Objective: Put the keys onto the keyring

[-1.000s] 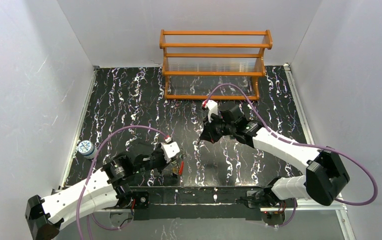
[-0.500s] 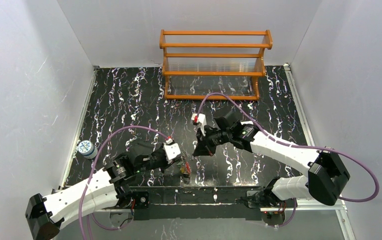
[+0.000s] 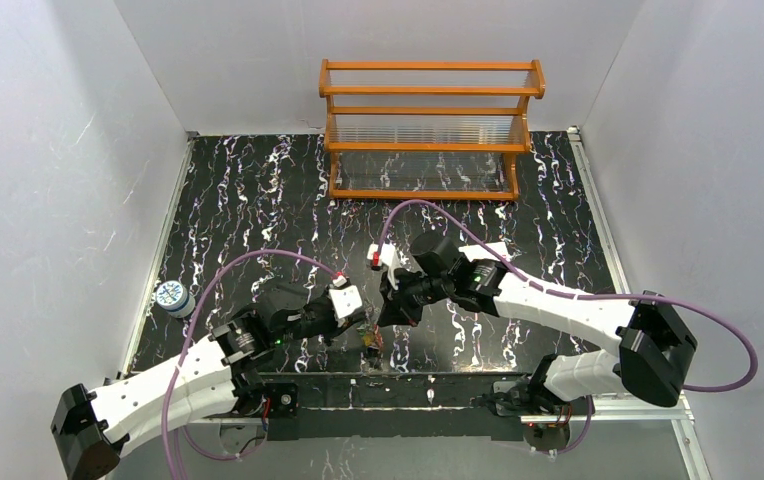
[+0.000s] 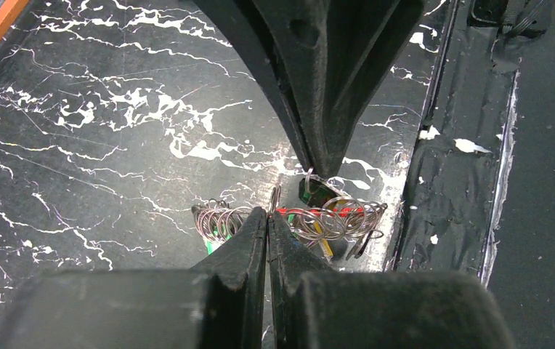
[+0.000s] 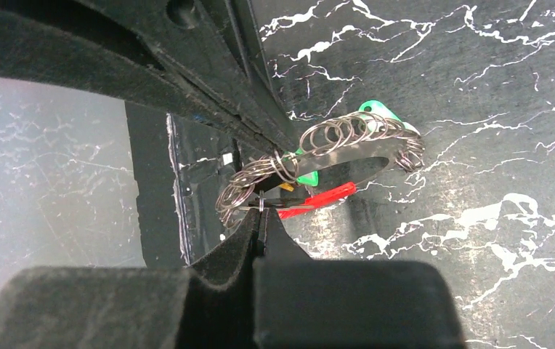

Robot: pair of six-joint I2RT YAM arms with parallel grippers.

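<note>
A sagging chain of linked metal rings [image 5: 347, 132] hangs low over the table between both grippers. A red strip of the keyring [image 5: 318, 198] lies under it. On the chain hang keys, among them a green head [image 5: 373, 110] and a yellow one [image 4: 323, 246]. My left gripper [image 4: 267, 215] is shut, with a ring of the chain standing at its tips. My right gripper [image 5: 260, 216] is shut on a small ring of that bundle. In the top view the two grippers meet over the bundle [image 3: 370, 342] near the table's front edge. What else the rings carry is hidden.
An orange wooden rack [image 3: 428, 130] stands at the back of the black marbled table [image 3: 258, 200]. A small round blue-and-white object [image 3: 171, 296] sits by the left edge. The black front rail [image 4: 471, 182] runs right beside the bundle. White walls close in three sides.
The right arm has swung left and nearer, bringing its shut gripper to the bundle at the left gripper. The left gripper has shifted slightly right with the bundle.
</note>
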